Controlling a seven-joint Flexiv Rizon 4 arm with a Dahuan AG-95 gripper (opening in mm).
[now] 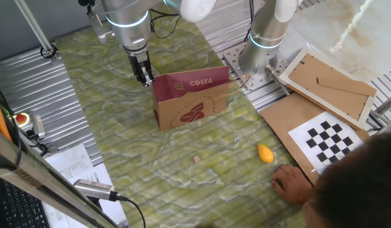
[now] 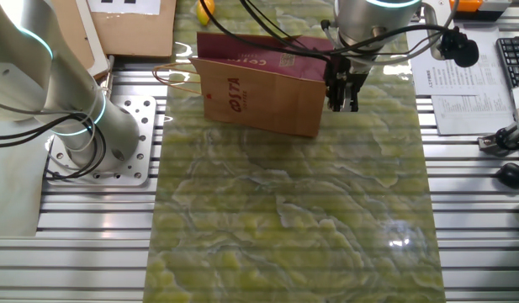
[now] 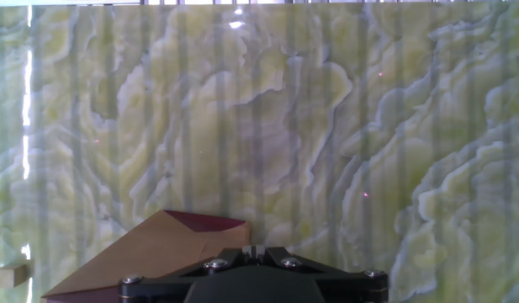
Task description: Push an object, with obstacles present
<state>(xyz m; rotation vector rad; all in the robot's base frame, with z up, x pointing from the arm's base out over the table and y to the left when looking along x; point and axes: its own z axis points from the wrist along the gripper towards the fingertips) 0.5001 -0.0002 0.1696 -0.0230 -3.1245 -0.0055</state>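
Tan cube (image 1: 196,159) lies apart from orange teardrop lump (image 1: 265,152), nearer kraft bag (image 1: 190,97).

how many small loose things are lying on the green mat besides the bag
2: a tiny tan cube in front of the Costa paper bag, and an orange-yellow lump to its right, near a person's hand. Others may hide behind the bag.
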